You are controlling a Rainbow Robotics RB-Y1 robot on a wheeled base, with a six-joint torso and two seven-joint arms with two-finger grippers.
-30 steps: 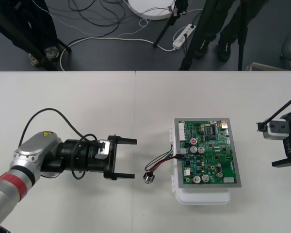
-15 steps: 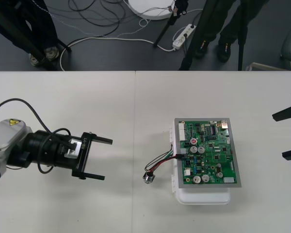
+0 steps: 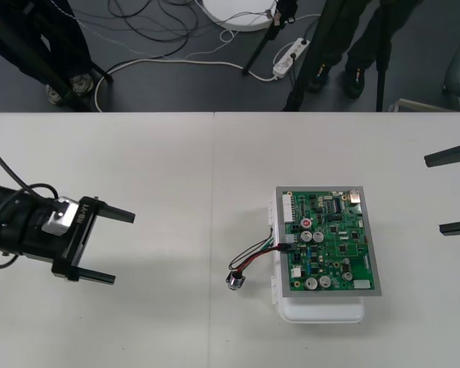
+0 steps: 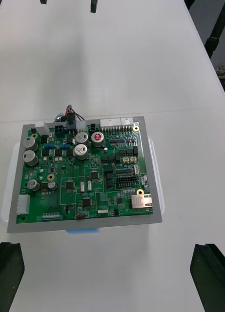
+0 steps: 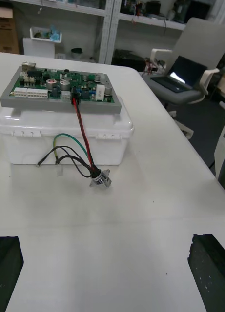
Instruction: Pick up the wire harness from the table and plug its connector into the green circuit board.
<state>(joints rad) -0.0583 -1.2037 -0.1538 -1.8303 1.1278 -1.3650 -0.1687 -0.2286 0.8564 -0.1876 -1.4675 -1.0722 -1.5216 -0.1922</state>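
Note:
The green circuit board [image 3: 330,241] sits on its white base [image 3: 322,310] right of the table's middle. The harness's black plug [image 3: 289,239] sits in a connector on the board's left edge. Its red, black and green wires [image 3: 253,253] droop onto the table and end at the metal socket [image 3: 234,280]. My left gripper [image 3: 123,249] is open far to the left, well apart from the harness. The left wrist view looks past the open fingers [image 5: 7,263] at the wires [image 5: 80,131], plug [image 5: 74,100] and socket [image 5: 100,179]. My right gripper [image 3: 433,195] is open at the right edge.
In the right wrist view the board [image 4: 85,170] lies ahead between that arm's wide-apart fingers [image 4: 210,273], with the plug [image 4: 71,122] at its far edge. Bare table lies on all sides of the base. Cables and stands lie on the dark floor [image 3: 176,54] beyond the far edge.
My left arm has drawn back to the left, away from the harness, its gripper still open. The right gripper has slid further right and a little toward the far edge. The harness has not moved.

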